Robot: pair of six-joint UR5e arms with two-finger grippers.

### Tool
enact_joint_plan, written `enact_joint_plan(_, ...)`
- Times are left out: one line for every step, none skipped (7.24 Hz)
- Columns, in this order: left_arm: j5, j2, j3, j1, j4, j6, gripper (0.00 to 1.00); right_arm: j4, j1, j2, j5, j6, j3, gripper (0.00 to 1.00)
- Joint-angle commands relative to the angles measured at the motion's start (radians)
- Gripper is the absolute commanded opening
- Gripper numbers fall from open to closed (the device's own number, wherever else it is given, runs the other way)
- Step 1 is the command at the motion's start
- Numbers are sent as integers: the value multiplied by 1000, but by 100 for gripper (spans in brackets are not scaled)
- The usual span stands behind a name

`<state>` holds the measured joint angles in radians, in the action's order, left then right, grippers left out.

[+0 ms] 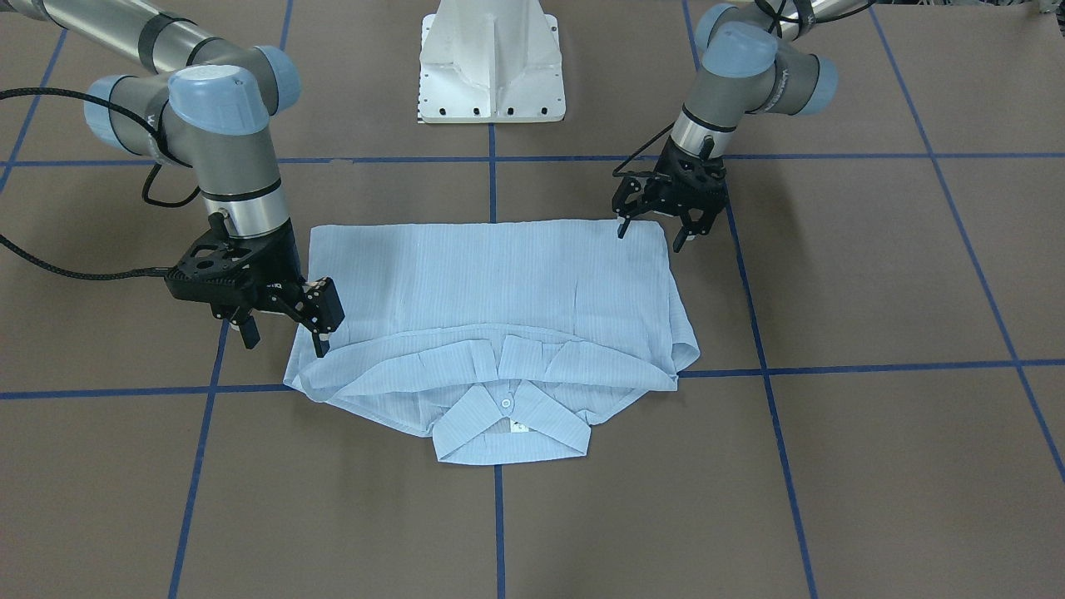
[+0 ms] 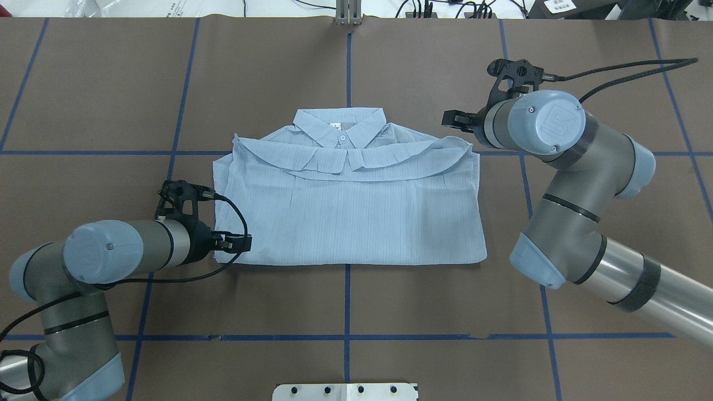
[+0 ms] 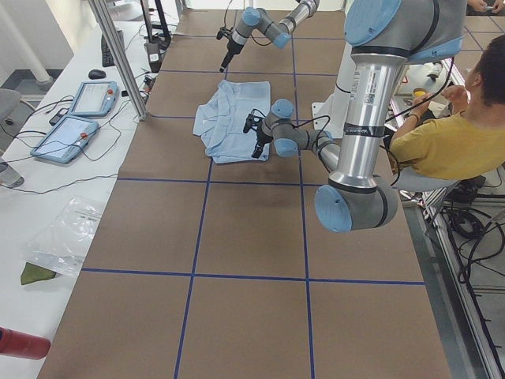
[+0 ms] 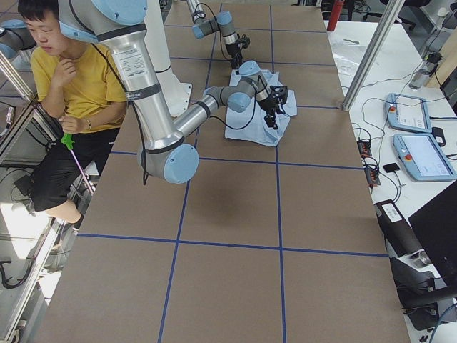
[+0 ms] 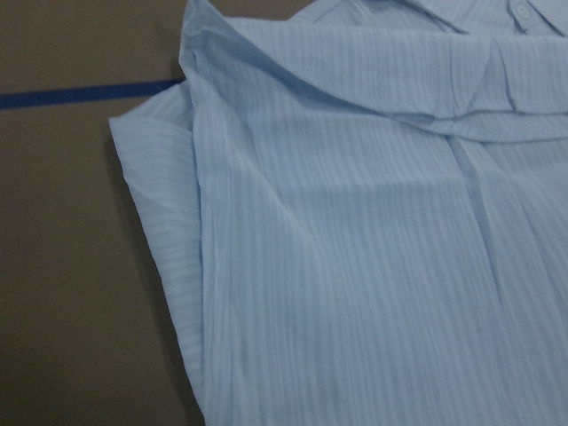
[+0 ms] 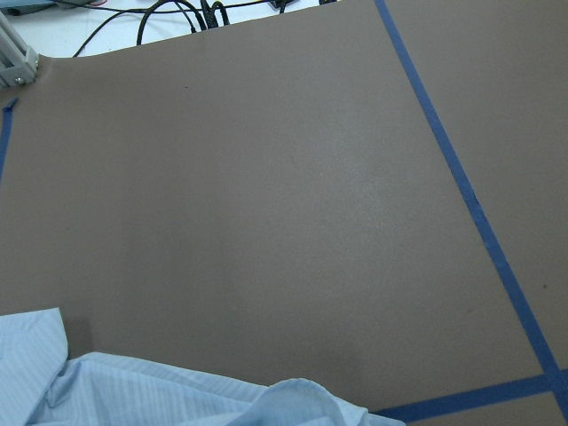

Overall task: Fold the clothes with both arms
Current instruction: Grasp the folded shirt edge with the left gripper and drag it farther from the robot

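Note:
The pale blue striped shirt (image 1: 499,291) lies folded flat on the brown table, collar (image 1: 507,424) and one white button toward the operators' side. It also shows in the overhead view (image 2: 345,217). My left gripper (image 1: 651,235) is open and empty, its jaws straddling the shirt's folded corner nearest the robot base. My right gripper (image 1: 284,339) is open and empty, hovering well above the shirt's side edge near the shoulder fold. The left wrist view shows the shirt's (image 5: 355,248) side edge close up. The right wrist view shows only a rim of the shirt (image 6: 160,390).
The white pedestal base (image 1: 491,66) stands at the table's robot side. Blue tape lines (image 1: 499,516) grid the brown table. A person in a yellow shirt (image 3: 450,146) sits beside the robot. Two tablets (image 3: 79,118) lie on the side bench.

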<state>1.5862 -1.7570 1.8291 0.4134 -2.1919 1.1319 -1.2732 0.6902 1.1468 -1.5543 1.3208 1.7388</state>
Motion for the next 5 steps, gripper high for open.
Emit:
enact_joint_plan(-3, 13, -4, -22, -2, 11, 71, 0, 0, -1, 3, 0, 2, 100)
enact_joint_plan(-3, 13, -7, -24, -2, 11, 57, 0, 0, 1, 5, 0, 2, 100)
enact_joint_plan(-2, 13, -4, -25, -2, 12, 40, 0, 0, 1, 5, 0, 2, 100)
enact_joint_plan(5, 11, 2, -27, -2, 14, 8, 3, 0, -1, 6, 2, 2, 100)
enact_joint_plan(2, 11, 5, -27, -2, 14, 0, 5, 0, 1, 6, 2, 2, 100)
